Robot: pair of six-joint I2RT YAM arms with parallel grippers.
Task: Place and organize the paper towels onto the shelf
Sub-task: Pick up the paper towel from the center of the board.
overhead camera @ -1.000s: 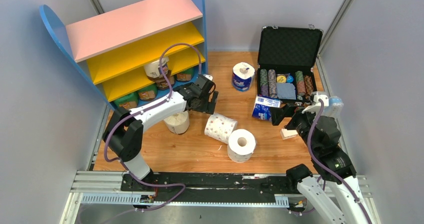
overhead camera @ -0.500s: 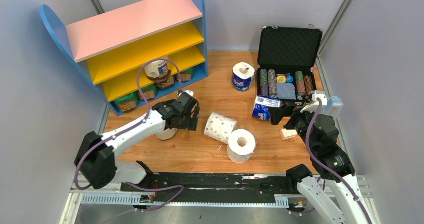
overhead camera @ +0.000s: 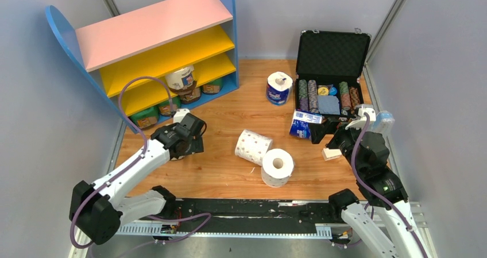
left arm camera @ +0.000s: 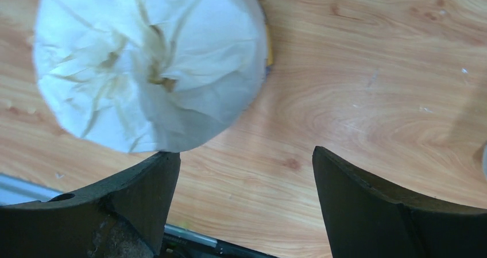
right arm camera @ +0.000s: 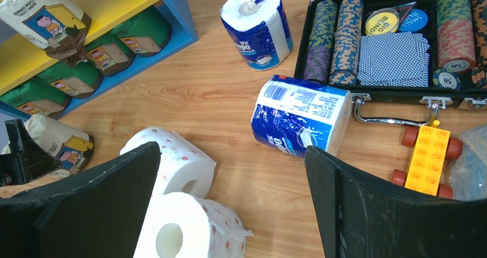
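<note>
Rolls of toilet paper are in two groups. Several green-wrapped and cream-wrapped rolls (overhead camera: 172, 91) already sit in the lower tiers of the wooden shelf with blue side panels, pink top board and yellow inner boards (overhead camera: 145, 28). Others wait on the wooden surface (overhead camera: 230, 172): a flower-printed white roll (overhead camera: 252, 146) lying on its side, a bare white roll with a hollow core (overhead camera: 277, 167) touching it, a standing blue-and-white wrapped roll (overhead camera: 279, 88) and a lying blue-and-white wrapped roll (right arm camera: 301, 115) just beside the black foam-lined case of poker chips (overhead camera: 333, 68).

I see my left gripper (left arm camera: 244, 197) with jaws apart and nothing between them. In its wrist view a cream-wrapped roll with a crumpled top (left arm camera: 149, 60) stands on the surface, ahead of the left finger rather than between the two.

My right gripper (right arm camera: 230, 206) is also spread wide and empty, hanging above the lying blue-and-white roll.

I judge the main risk is on the left side: if I descend now, the left finger can land on the soft wrapper and push the roll over or crush it, because it is off-centre. On the right, the lying roll may roll away against the case when the fingers close, and the yellow toy brick with red wheels (right arm camera: 428, 154) nearby could be bumped.
</note>
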